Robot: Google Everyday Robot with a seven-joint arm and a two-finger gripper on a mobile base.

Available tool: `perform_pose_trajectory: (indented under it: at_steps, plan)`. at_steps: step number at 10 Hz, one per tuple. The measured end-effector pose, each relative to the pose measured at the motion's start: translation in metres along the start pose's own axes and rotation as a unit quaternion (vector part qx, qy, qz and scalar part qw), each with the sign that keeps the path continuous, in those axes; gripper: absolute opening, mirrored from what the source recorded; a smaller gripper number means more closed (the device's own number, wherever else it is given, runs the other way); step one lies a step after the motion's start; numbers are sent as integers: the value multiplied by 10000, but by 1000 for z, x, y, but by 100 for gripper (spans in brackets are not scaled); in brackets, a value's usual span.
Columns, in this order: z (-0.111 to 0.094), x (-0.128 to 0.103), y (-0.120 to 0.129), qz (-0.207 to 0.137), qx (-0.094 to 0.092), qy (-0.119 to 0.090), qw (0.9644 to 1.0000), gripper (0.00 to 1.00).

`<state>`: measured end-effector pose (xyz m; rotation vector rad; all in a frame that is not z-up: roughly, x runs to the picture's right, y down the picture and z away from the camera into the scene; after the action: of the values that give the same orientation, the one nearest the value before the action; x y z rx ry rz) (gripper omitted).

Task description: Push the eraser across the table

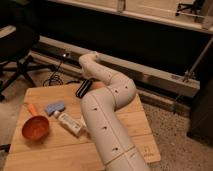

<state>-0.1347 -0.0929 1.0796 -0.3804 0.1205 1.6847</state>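
The eraser (82, 89), a narrow black block with a lighter stripe, lies near the far edge of the light wooden table (137, 120), left of my arm. My white arm rises from the front, bends over the table's middle and reaches back to the far edge. The gripper (88, 78) hangs at the arm's end, just above and behind the eraser. Whether it touches the eraser cannot be told.
On the left half of the table are a blue-grey flat pad (55, 107), a small white bottle (70, 123) lying down and an orange scoop (35, 128). Behind the table runs a metal rail (150, 75). An office chair (15, 55) and a floor cable (54, 78) are at the left.
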Motion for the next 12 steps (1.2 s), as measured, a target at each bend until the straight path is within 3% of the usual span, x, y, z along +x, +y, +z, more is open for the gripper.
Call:
perform_pose_trajectory:
  at_steps: [3,5,8,12]
  plan:
    - [-8,4,10,-130,-95,70,9998,5]
    - [-19,19,15,-347,-116,267,9990,5]
    - [-28,63,14,-662,-26,694,9954,5]
    - [-70,133,10,-801,46,1068,9910,5]
